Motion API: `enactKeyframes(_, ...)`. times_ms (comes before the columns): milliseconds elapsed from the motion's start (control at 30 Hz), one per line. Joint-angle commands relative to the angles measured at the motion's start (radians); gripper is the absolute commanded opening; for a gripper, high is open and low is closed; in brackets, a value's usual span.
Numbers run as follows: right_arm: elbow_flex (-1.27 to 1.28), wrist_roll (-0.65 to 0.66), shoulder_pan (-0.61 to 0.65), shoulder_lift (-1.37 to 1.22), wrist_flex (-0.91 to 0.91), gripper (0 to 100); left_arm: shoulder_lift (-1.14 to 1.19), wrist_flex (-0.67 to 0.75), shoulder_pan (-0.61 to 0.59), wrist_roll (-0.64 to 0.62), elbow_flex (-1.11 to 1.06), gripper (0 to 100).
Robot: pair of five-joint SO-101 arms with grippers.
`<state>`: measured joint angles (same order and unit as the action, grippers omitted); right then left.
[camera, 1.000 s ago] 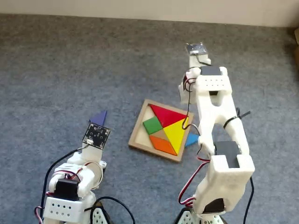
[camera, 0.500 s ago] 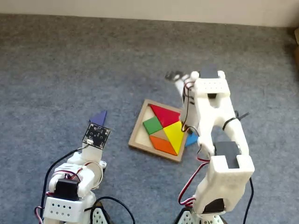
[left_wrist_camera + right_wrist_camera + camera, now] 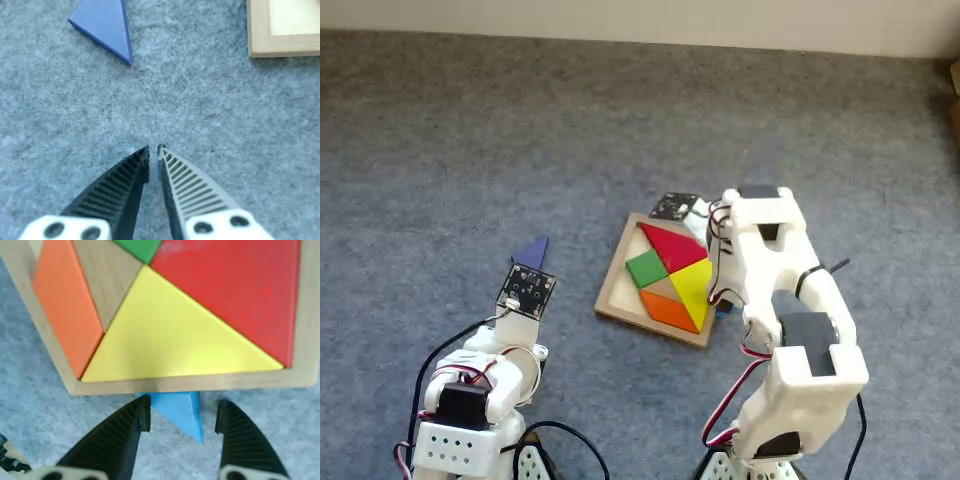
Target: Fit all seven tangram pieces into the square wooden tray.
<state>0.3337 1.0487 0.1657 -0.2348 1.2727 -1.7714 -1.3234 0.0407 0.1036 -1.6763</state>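
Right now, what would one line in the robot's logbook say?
right gripper open around light blue triangle beside wooden tray | left gripper shut, empty, above carpet | dark blue triangle outside tray

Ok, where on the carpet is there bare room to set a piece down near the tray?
Open carpet lies on the far side of the tray, and between it and the dark blue triangle. Crowded: the tray's opposite side, where the right gripper straddles the light blue piece by the rim.
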Motion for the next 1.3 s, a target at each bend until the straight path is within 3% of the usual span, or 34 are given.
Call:
enactKeyframes(0,0.033,0.012,0.019,0.012,-0.031,21.4,-0.054,-0.003,0.007,0.000,-0.021,5)
enactKeyframes(233,0.101,0.012,0.062,0.018,-0.030,8.6,-0.054,-0.003,0.007,0.000,-0.021,5)
enactKeyframes(467,0.097,0.012,0.054,0.019,-0.022,1.9,-0.054,-0.003,0.007,0.000,-0.021,5)
enactKeyframes(733,0.094,0.009,0.054,0.039,0.093,1.2,-0.054,-0.003,0.007,0.000,-0.021,5)
enactKeyframes(1000,0.191,0.009,0.061,0.285,0.088,1.2,-0.054,-0.003,0.007,0.000,-0.021,5)
enactKeyframes(1267,0.418,0.011,0.077,0.541,-0.070,1.2,-0.054,-0.003,0.005,0.000,-0.021,5)
